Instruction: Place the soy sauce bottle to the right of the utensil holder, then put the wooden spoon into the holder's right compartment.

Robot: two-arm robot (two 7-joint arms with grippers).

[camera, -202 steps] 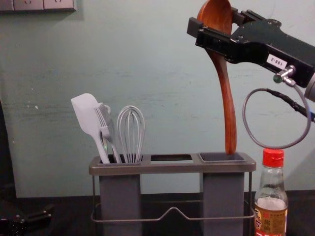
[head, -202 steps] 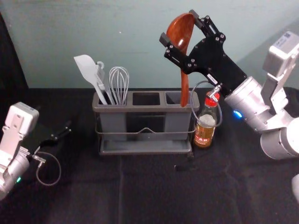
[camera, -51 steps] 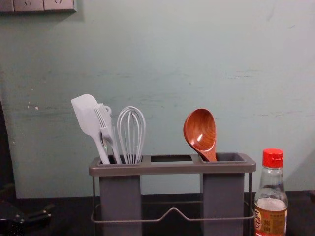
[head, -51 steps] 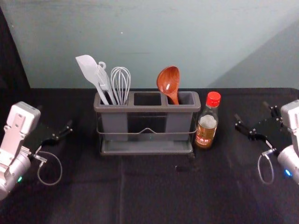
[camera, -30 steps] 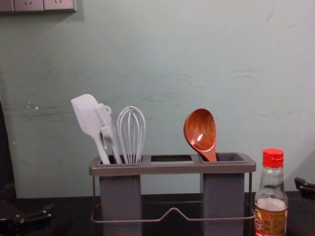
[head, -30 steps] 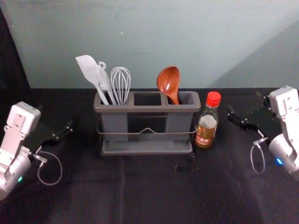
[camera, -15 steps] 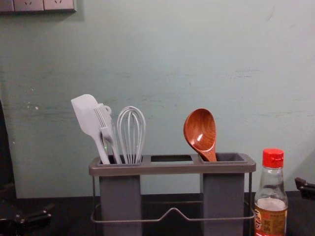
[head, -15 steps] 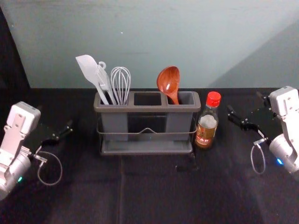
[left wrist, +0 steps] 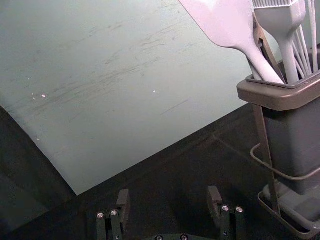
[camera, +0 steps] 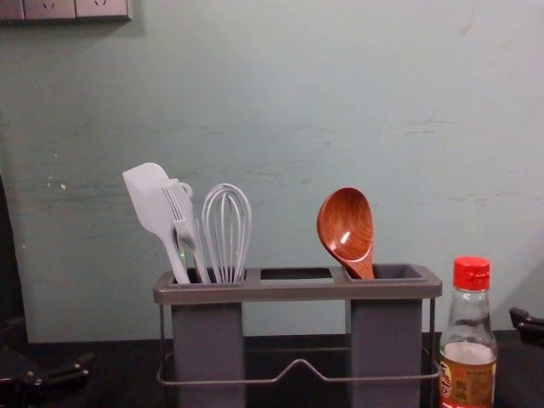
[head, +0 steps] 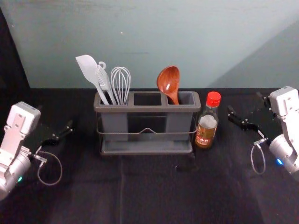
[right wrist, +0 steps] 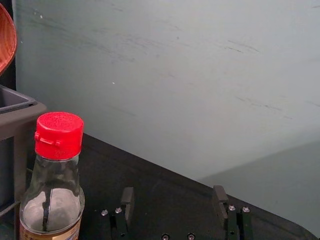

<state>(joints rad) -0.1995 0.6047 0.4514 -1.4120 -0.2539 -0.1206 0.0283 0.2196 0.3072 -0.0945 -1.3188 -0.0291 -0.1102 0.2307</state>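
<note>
"Since the spoon (head: 168, 80) stood in the holder's right compartment (camera: 401, 272), what risk was left to enter?"

"Item one, the bottle (head: 206, 126): upright, just beside the holder (head: 146, 109), to its right. Likeliest fault, by my reckoning: a toppling, caused by the right gripper sweeping inward too low. Item two, the spoon: leaning left, bowl above the rim. A bump to the holder might have swung it round."

"Condition of the goods?"

"Spoon, one: glossy red-brown wood, grain visible, bowl up, lower handle hidden inside. Bottle, one: clear glass, red cap, label in gold and red, a pale patch above it. Holder, one: grey bins, brownish rim, thin wire rail across the front. Its left compartment carried a spatula (camera: 153, 200), a brush (left wrist: 282, 20) and a whisk (camera: 226, 234)."

"And the grippers?"

"Left gripper (left wrist: 169, 200), off to the holder's left: released, fingers apart, nothing grasped. Right gripper (right wrist: 174, 200), out beyond the bottle: likewise spread and unladen."

"Work outstanding?"

"None that I could judge. Both placements looked complete; the next move called only for keeping both arms clear."
</note>
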